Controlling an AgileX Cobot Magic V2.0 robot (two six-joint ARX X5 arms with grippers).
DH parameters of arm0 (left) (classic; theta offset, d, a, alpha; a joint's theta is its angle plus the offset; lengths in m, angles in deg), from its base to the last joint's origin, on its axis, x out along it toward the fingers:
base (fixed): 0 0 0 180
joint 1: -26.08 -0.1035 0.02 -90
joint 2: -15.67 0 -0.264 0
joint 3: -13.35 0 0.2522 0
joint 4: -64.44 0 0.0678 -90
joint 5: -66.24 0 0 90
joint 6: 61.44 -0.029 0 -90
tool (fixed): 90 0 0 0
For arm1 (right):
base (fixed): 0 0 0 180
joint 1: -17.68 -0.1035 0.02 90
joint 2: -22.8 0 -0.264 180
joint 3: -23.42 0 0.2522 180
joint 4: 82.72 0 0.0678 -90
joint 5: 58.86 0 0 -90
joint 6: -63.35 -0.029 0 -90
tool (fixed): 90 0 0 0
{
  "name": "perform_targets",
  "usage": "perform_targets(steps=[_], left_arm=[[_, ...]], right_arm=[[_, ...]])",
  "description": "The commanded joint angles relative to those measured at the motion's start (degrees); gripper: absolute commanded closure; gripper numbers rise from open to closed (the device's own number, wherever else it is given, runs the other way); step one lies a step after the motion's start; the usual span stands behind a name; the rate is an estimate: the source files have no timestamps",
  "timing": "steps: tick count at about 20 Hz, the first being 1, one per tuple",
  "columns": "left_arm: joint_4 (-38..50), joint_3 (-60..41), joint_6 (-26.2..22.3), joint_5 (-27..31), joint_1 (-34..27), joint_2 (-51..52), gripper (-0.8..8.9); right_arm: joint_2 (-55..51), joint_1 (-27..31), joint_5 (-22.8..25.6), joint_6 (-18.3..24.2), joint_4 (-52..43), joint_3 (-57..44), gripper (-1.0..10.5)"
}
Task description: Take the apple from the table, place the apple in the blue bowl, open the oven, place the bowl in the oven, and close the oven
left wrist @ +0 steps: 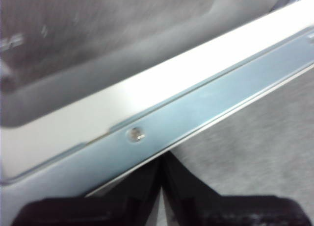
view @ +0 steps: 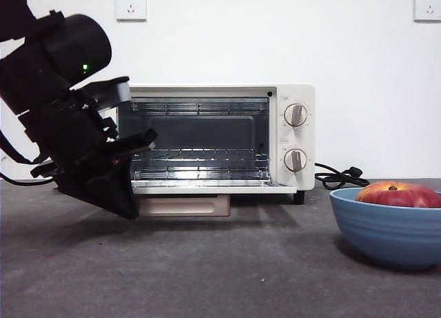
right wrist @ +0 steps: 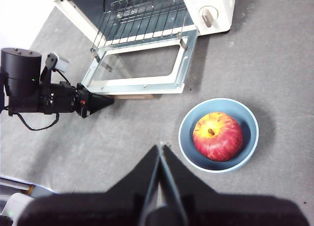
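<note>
The oven [view: 220,142] is shown at the far middle of the table [view: 207,270], its door [right wrist: 142,71] folded fully down so that the glass panel lies flat in front of the cavity. 1 wire rack is seen inside, and 2 round knobs [view: 295,115] are set one above the other on the right-hand panel. A black cord [view: 337,176] is coiled just right of the oven. The beige bar handle [view: 182,206] is seen beneath the front edge of the lowered door.

The left end effector [right wrist: 100,102] is located at the near left corner of the lowered door, tips pointed toward the handle; its jaws are seen pressed together and gripping nothing, with the metal door frame [left wrist: 196,108] filling the left wrist view just beyond them. Contact with the door cannot be determined.

The blue bowl [right wrist: 218,135] is placed on the table to the near right of the oven, well apart from it. The apple [right wrist: 218,136] is seen resting inside the bowl, stem upward.

The right end effector [right wrist: 161,152] is held high above the table, just left of the bowl, jaws closed and empty.
</note>
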Motion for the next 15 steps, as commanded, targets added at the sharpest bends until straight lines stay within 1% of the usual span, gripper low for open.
perform_targets(steps=[1,5,8,9,13,15], left_arm=[[3.32,1.51,0.55,1.75,-0.55,0.26,8.20],[2.69,1.51,0.59,1.33,0.22,0.26,8.20],[0.96,1.51,0.85,-0.35,0.96,1.20,8.20],[-0.35,1.51,1.03,-0.31,1.55,2.51,8.20],[-4.52,1.53,0.55,-0.13,4.04,12.83,8.20],[-6.71,1.55,0.55,-0.13,4.46,19.23,8.20]], right_arm=[[-0.22,-0.07,-0.15,-0.46,-0.37,-0.48,9.6],[-0.22,-0.07,-0.17,-0.44,0.24,-0.48,9.6],[-0.20,-0.07,-0.17,-0.50,3.13,-0.48,9.5],[-0.20,-0.07,-0.17,-1.38,4.55,-0.48,9.5],[0.26,-0.07,-0.17,-4.83,9.44,-0.48,9.5],[1.07,-0.07,-0.35,-4.92,11.23,-0.48,9.5]])
